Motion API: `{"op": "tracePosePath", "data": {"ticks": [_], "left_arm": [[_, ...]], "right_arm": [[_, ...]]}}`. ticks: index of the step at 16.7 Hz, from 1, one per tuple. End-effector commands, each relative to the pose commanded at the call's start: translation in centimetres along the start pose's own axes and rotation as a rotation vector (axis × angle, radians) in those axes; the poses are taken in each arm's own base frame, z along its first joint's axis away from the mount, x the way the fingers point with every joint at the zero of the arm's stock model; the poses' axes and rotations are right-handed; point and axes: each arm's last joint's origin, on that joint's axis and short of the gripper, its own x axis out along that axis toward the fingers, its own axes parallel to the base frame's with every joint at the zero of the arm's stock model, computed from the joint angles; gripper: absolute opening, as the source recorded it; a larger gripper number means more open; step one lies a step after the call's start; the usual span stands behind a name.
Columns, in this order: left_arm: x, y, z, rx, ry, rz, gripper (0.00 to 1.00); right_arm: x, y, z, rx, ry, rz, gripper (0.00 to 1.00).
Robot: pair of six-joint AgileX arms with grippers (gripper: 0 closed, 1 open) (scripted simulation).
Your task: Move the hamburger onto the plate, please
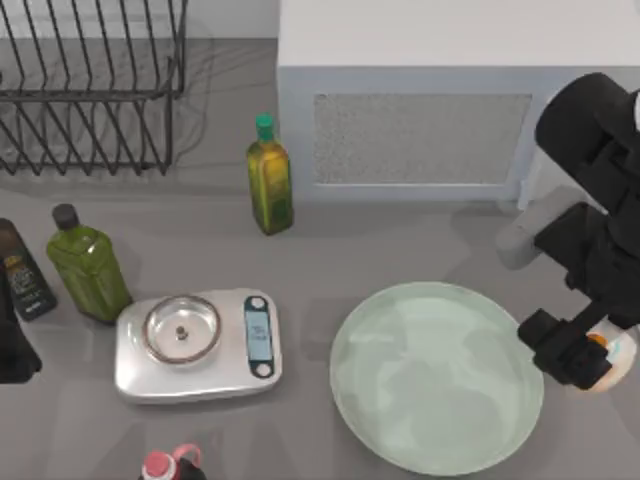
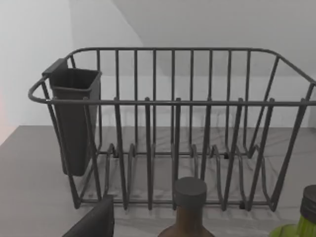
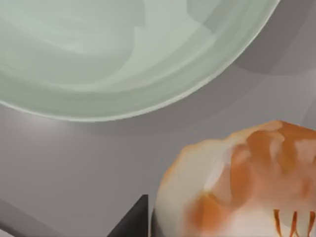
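Plate (image 1: 437, 375) lies just left of the hamburger (image 1: 605, 360) under my right gripper (image 1: 572, 362); whether its jaws grip, I cannot tell.

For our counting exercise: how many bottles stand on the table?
4: olive-oil bottle mid-back, green bottle and dark bottle at left, pink-capped bottle at front edge, mostly cut off.

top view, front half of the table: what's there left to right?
Dark bottle → green bottle → scale → plate → right gripper at the hamburger.
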Motion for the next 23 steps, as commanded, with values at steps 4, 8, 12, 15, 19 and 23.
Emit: {"op": "tracePosePath", "data": {"ticks": [4, 8, 12, 15, 19, 23], "left_arm": [[0.0, 0.0, 0.0, 0.0, 0.0, 0.0, 1.0], [0.0, 0.0, 0.0, 0.0, 0.0, 0.0, 1.0], [0.0, 0.0, 0.0, 0.0, 0.0, 0.0, 1.0], [0.0, 0.0, 0.0, 0.0, 0.0, 0.0, 1.0], [0.0, 0.0, 0.0, 0.0, 0.0, 0.0, 1.0], [0.0, 0.0, 0.0, 0.0, 0.0, 0.0, 1.0]], "right_arm": [[1.2, 3.6, 3.7, 0.268, 0.035, -0.002, 0.0], [1.8, 5.9, 6.3, 0.487, 0.015, -0.003, 0.0], [1.7, 6.5, 7.8, 0.646, -0.036, 0.008, 0.0], [1.6, 6.4, 8.0, 0.675, -0.047, 0.012, 0.0], [1.6, 6.3, 7.9, 0.678, -0.045, 0.012, 0.0], [4.2, 6.4, 8.2, 0.678, -0.05, 0.013, 0.0]]}}
